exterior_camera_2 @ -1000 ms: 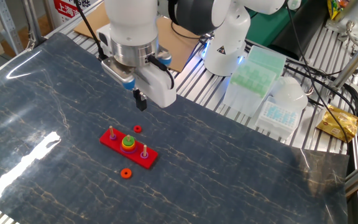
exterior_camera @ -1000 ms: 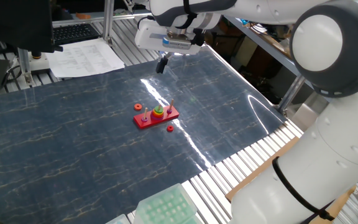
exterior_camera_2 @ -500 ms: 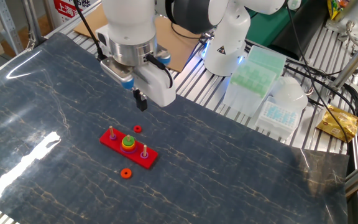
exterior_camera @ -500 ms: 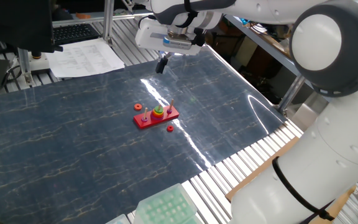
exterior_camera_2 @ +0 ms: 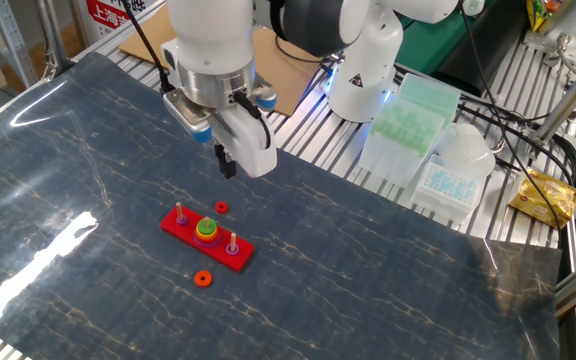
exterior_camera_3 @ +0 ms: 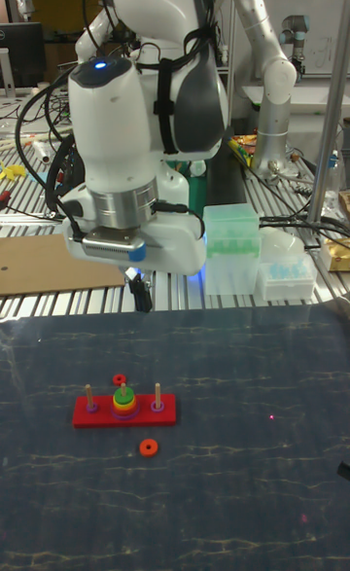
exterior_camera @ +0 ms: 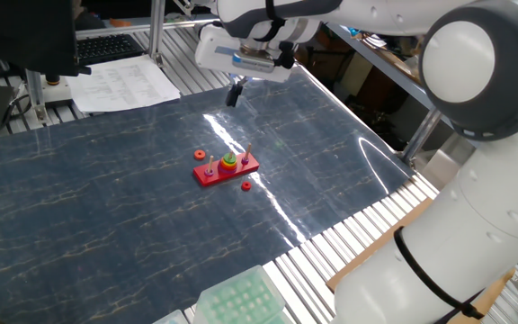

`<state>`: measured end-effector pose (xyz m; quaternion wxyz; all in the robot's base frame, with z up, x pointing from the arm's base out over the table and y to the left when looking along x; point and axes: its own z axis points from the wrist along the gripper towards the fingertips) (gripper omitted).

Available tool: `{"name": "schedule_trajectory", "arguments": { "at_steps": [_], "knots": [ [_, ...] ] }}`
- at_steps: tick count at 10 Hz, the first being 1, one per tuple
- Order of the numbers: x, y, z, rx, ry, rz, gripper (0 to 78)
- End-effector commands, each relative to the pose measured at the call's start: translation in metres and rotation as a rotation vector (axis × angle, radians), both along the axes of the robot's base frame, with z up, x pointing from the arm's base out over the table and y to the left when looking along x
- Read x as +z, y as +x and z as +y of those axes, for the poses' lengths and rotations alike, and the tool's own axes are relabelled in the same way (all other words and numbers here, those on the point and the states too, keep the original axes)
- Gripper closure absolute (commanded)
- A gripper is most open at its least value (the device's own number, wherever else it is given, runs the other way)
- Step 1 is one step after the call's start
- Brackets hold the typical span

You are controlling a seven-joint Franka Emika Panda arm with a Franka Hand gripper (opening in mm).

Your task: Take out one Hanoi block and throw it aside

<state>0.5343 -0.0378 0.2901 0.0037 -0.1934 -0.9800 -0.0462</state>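
The Hanoi block is a tiny green ring on top of a yellow ring, on the middle peg of the red three-peg base. The base lies on the dark mat. My gripper hangs above the mat, behind the base and well clear of it. Its dark fingers point down, pressed together with nothing between them.
Two small orange-red rings lie loose on the mat, one behind the base and one in front of it. Green tip boxes and a clear box stand off the mat, and papers lie past its far edge.
The hand has turned slightly about its wrist and stays at about the same spot above the mat. The base and rings have not moved.
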Motion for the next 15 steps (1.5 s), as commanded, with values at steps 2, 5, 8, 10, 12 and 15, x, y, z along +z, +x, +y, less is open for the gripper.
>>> {"name": "schedule_trajectory", "arguments": {
  "at_steps": [2, 5, 8, 10, 12, 15],
  "knots": [
    [0.002, 0.002, -0.001, -0.108, -0.058, 0.022, 77.6],
    [-0.008, 0.005, -0.01, -0.097, -0.072, 0.02, 77.6],
    [-0.02, 0.002, -0.022, -0.078, -0.076, 0.017, 77.6],
    [-0.027, -0.003, -0.028, -0.079, -0.077, 0.015, 77.6],
    [-0.036, -0.005, -0.032, -0.078, -0.074, 0.015, 77.6],
    [-0.053, -0.006, -0.031, -0.083, -0.072, 0.006, 77.6]
  ]
}}
